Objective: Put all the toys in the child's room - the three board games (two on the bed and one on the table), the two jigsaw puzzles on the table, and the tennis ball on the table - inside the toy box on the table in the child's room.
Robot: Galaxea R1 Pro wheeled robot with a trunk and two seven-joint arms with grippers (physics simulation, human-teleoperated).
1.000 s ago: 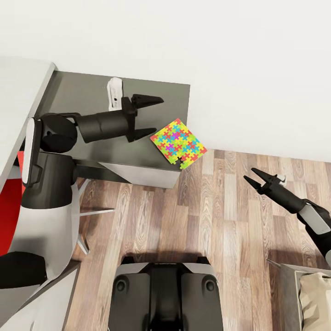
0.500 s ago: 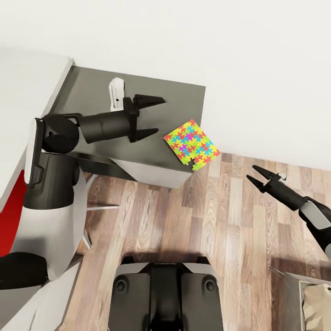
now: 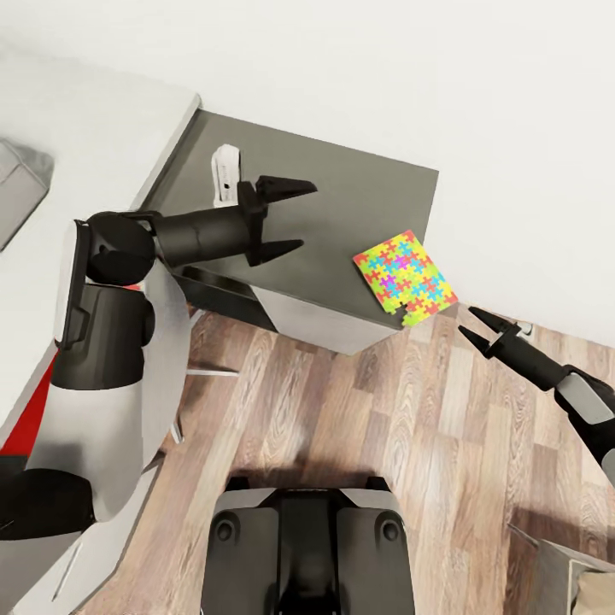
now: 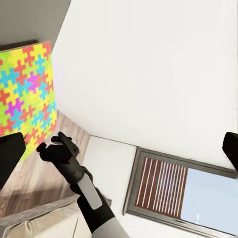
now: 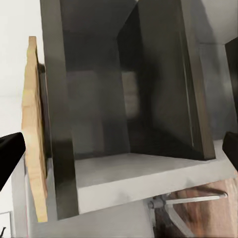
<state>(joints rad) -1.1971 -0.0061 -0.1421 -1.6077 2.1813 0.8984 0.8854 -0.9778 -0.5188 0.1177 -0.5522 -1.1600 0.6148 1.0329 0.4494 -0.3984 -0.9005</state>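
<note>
One jigsaw puzzle [image 3: 405, 277], a bright multicoloured mat, lies flat on the near right corner of the table's dark-grey section [image 3: 342, 192], with one corner sticking out past the edge. My left gripper [image 3: 306, 215] hovers open over that section, left of the puzzle, with nothing between its fingers. My right gripper [image 3: 470, 322] is open and empty over the floor, just right of and below the puzzle's overhanging corner. The left wrist view looks across the puzzle [image 4: 25, 94] at the right gripper [image 4: 49, 143]. The right wrist view meets the puzzle [image 5: 33, 129] edge-on. A light-grey corner [image 3: 15, 184], perhaps the toy box, sits on the pale table top [image 3: 94, 128].
A small white object [image 3: 225, 173] stands on the dark section behind my left gripper. A white wall runs behind the table. Wood-plank floor [image 3: 410, 427] lies in front. A red shape [image 3: 21, 418] shows beside my left arm. The bed's corner [image 3: 589, 585] is at the lower right.
The whole view has swung, so the table and puzzle sit further right in the picture and more pale table top shows. The puzzle now appears closer to my right gripper. Both grippers stay open.
</note>
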